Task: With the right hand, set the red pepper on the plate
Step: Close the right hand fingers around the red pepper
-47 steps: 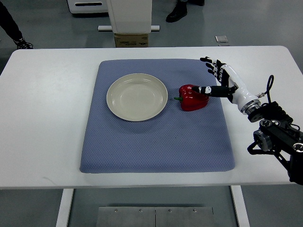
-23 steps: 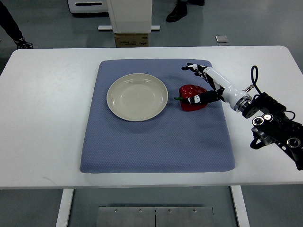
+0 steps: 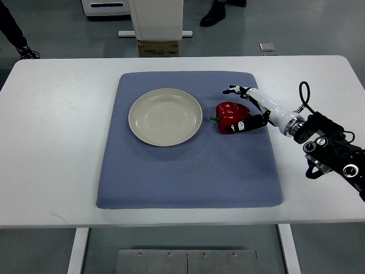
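A red pepper (image 3: 230, 114) with a green stem lies on the blue mat (image 3: 188, 171), just right of the empty cream plate (image 3: 165, 117). My right hand (image 3: 236, 108) comes in from the right edge and sits against the pepper's right side. Its fingers (image 3: 235, 89) reach over the far side with a gap to the pepper. The thumb (image 3: 242, 125) lies at the pepper's near side, touching or nearly touching it. The hand is open around the pepper, which rests on the mat. My left arm is out of view.
The mat lies in the middle of a white table (image 3: 51, 142). A cardboard box (image 3: 158, 48) stands on the floor behind the table's far edge. A person's shoes show at the top (image 3: 215, 16) and top left (image 3: 25, 53).
My right hand has moved left and lowered from beside the pepper to cup it, with the fingers now over its far side and the thumb at its near side. The pepper has not moved.
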Controlling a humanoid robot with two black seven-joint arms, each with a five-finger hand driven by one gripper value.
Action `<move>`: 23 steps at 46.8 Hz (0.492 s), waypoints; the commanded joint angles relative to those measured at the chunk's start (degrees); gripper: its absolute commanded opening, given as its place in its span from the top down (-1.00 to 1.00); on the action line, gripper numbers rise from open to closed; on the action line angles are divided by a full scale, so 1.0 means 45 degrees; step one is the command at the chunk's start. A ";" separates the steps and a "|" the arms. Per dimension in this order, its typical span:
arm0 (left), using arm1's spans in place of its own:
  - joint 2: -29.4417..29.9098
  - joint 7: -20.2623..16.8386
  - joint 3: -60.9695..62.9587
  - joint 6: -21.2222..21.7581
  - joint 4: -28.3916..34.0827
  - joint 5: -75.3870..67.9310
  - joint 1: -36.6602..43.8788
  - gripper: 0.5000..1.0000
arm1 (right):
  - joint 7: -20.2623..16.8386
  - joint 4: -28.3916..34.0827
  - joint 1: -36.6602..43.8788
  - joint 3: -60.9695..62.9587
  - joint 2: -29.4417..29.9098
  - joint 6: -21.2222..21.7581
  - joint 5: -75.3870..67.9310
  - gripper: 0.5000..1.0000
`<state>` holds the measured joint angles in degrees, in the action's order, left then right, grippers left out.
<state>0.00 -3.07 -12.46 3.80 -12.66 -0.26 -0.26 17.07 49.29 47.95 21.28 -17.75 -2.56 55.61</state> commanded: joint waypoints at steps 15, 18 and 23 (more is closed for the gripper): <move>0.0000 -0.0001 0.0015 -0.0005 0.0002 0.0000 -0.0001 -1.00 | -0.0004 -0.0016 0.0106 -0.0412 0.0019 -0.0018 0.0181 -0.93; 0.0000 -0.0001 0.0015 0.0014 0.0002 0.0000 -0.0001 -1.00 | -0.0004 -0.0016 0.0145 -0.0568 0.0038 -0.0018 0.0240 -0.92; 0.0000 -0.0001 0.0015 -0.0005 0.0002 0.0000 -0.0001 -1.00 | -0.0004 -0.0016 0.0184 -0.0647 0.0077 -0.0018 0.0240 -0.92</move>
<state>0.00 -3.07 -12.40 3.79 -12.65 -0.26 -0.26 17.05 49.21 48.76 18.47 -17.55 -2.64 56.67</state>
